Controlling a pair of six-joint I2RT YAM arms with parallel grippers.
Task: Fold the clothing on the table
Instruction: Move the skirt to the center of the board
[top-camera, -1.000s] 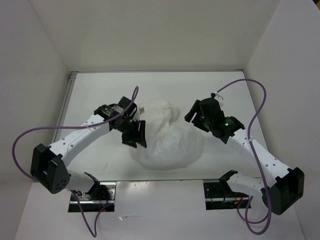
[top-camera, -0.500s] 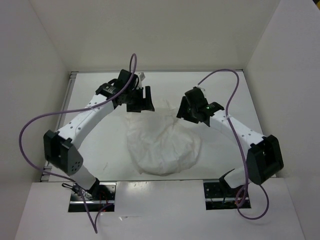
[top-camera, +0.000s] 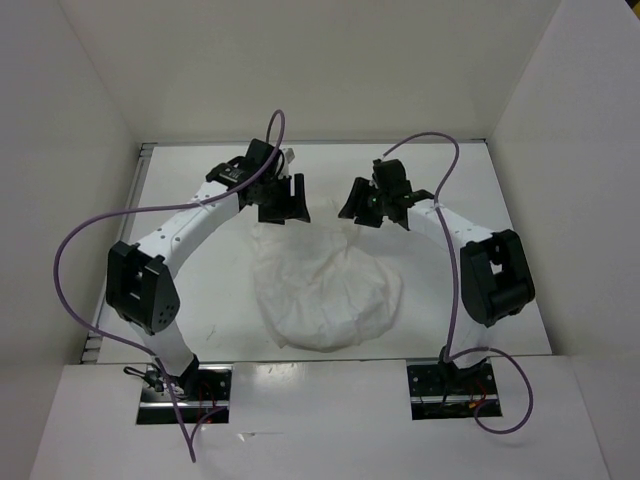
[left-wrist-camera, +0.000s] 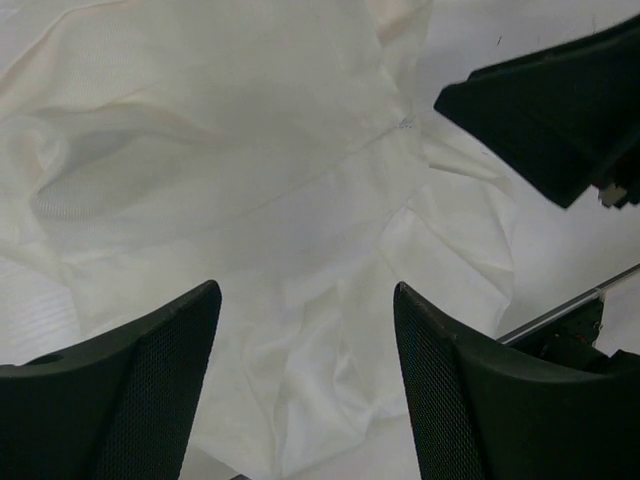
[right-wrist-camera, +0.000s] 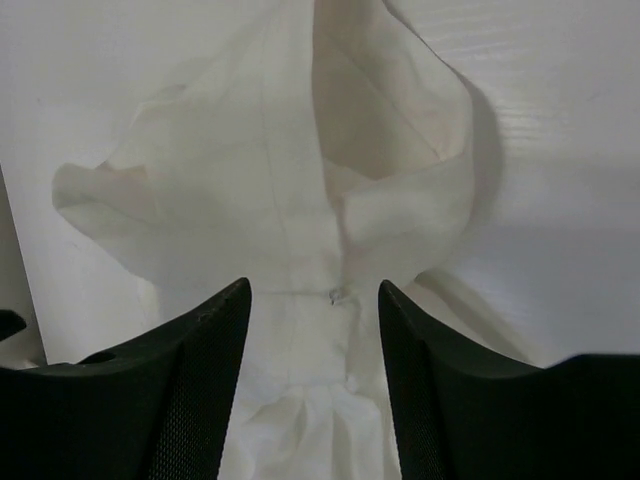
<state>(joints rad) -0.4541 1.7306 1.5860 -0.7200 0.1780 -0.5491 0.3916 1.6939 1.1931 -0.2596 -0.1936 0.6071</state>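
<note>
Hovering over far edge of clothing (top-camera: 325, 290), crumpled mid-table (top-camera: 180, 200); jaws apart on left gripper (top-camera: 284, 205) and right gripper (top-camera: 362, 208), nothing held. Best to drop onto outer corners together; pinch one layer only, lift evenly to avoid dragging whole heap.

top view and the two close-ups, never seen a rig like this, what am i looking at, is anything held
Two robot arms are bolted at the near edge of a white table. The wide picture looks down from above and behind them. The other two come from a camera on each wrist, so the black shapes at the bottom are that arm's own fingers. The clothing, a crumpled white garment, lies on the table. The left gripper and right gripper hang open near its far end, holding nothing.
</note>
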